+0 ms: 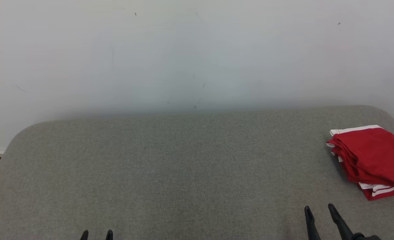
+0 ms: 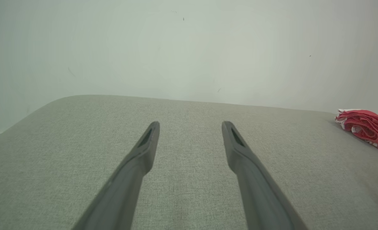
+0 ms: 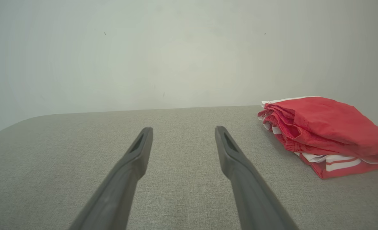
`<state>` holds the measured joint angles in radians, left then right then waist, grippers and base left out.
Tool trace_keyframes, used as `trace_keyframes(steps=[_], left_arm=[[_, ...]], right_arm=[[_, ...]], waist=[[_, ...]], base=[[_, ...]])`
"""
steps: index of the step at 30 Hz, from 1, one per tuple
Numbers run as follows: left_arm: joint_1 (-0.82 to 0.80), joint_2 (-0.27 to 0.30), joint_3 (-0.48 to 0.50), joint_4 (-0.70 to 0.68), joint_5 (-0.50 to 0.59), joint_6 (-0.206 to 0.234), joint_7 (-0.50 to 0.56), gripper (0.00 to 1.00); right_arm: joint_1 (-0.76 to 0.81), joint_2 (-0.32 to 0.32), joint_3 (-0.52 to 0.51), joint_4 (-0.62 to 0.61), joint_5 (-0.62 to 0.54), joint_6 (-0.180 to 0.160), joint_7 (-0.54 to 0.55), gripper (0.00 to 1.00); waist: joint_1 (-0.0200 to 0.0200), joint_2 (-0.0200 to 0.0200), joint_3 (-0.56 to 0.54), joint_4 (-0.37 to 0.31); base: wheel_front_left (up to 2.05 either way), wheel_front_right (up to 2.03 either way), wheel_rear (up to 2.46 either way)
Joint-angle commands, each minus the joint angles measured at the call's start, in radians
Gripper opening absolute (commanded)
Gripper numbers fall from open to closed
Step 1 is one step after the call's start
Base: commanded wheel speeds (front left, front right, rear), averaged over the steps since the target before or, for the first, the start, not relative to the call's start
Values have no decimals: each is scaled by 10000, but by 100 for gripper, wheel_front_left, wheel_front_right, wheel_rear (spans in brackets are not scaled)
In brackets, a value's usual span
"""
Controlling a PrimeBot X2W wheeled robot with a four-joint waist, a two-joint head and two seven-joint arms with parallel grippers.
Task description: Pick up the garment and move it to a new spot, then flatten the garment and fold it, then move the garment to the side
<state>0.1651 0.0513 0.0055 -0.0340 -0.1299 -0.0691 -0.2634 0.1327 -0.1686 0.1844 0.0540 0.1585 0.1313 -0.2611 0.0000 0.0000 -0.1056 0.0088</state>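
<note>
The left gripper (image 1: 97, 234) and the right gripper (image 1: 319, 209) have fingers wide apart, holding nothing. The red garment (image 1: 372, 156) lies folded at the right end of the grey table (image 1: 183, 160). It is probably soft and light; pinch all layers at one edge.

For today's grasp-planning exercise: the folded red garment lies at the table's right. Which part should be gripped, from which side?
Grip the red garment at its layered fold edge, which faces the middle of the table. Bring the open right tool, the nearer one, in from that side, one finger under the stack, one over; that probably keeps the layers together.
</note>
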Motion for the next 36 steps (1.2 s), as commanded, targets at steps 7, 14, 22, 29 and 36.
trace_keyframes(steps=[7, 14, 22, 29, 36], left_arm=[[-54, -8, 0, 407, -788, -15, 138, 0], [-147, 20, 140, 385, -2403, -10, 445, 0], [-243, 44, 280, 351, -4034, 1, 753, 0], [-318, 61, 382, 334, -5196, 5, 967, 0], [-389, 78, 482, 319, -6413, 8, 1201, 0]], right_arm=[[33, 105, -34, 399, 787, 0, 216, 0], [-335, 117, -169, 633, 2455, -1, 575, 0], [-683, 134, -295, 841, 4138, -2, 923, 0], [-917, 145, -382, 982, 5338, -2, 1169, 0], [-1169, 152, -472, 1121, 6601, -3, 1425, 0]], waist=[[1, 0, 33, 5], [1, 0, 99, -2], [1, 0, 174, -10], [0, 0, 233, -15], [0, 0, 300, -21]], base=[[0, 0, 0], [0, 0, 0], [0, 0, 0], [0, 0, 0], [0, 0, 0]])
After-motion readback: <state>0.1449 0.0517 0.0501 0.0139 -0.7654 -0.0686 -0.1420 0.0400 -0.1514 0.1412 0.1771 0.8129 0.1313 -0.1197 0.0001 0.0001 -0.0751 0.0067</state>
